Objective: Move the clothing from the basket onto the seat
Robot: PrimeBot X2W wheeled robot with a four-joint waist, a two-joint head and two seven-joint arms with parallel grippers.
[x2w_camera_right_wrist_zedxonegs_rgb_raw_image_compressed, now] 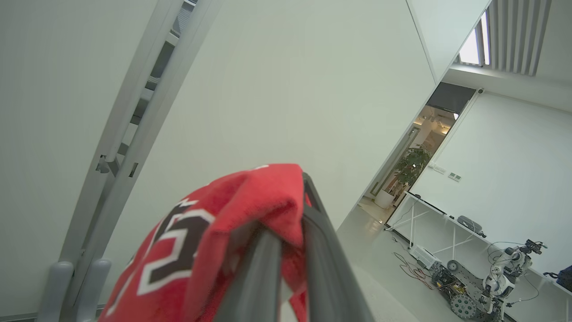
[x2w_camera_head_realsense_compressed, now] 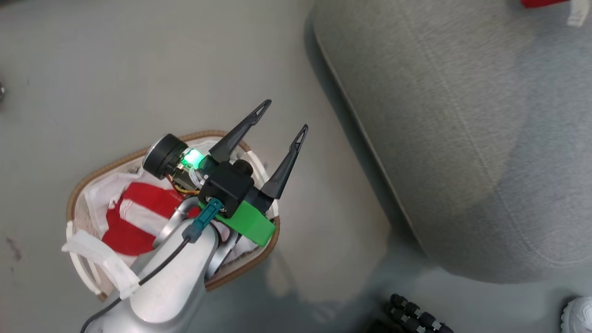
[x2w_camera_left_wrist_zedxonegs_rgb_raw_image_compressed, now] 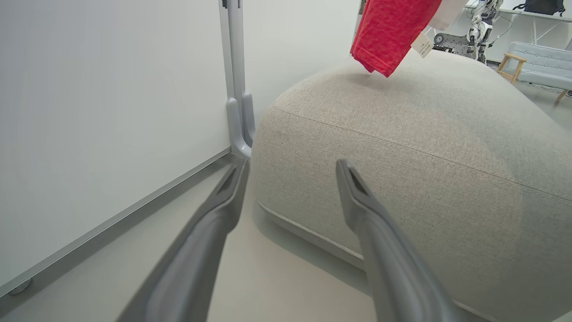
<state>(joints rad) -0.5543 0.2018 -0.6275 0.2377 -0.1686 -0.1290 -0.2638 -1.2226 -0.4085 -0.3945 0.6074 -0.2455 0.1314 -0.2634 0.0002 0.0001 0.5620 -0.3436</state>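
Observation:
A red garment with white stripes [x2w_camera_head_realsense_compressed: 134,217] lies in the white-lined oval basket [x2w_camera_head_realsense_compressed: 115,164] at the lower left of the head view. My left gripper [x2w_camera_head_realsense_compressed: 286,115] hovers over the basket's right end, open and empty, its fingers [x2w_camera_left_wrist_zedxonegs_rgb_raw_image_compressed: 214,214] pointing toward the grey seat [x2w_camera_head_realsense_compressed: 462,138]. In the left wrist view a second red garment [x2w_camera_left_wrist_zedxonegs_rgb_raw_image_compressed: 389,31] with a white tag hangs above the seat [x2w_camera_left_wrist_zedxonegs_rgb_raw_image_compressed: 424,147]. My right gripper [x2w_camera_right_wrist_zedxonegs_rgb_raw_image_compressed: 290,214] is shut on this red garment [x2w_camera_right_wrist_zedxonegs_rgb_raw_image_compressed: 187,250], which bears dark white-edged letters. A red edge [x2w_camera_head_realsense_compressed: 541,2] shows at the head view's top right.
A white panel wall with a grey post [x2w_camera_left_wrist_zedxonegs_rgb_raw_image_compressed: 237,89] stands beside the seat. A black ribbed object [x2w_camera_head_realsense_compressed: 416,314] and a white shoe [x2w_camera_head_realsense_compressed: 578,314] lie on the floor near the seat's front. Tables and another robot [x2w_camera_right_wrist_zedxonegs_rgb_raw_image_compressed: 500,277] stand far off.

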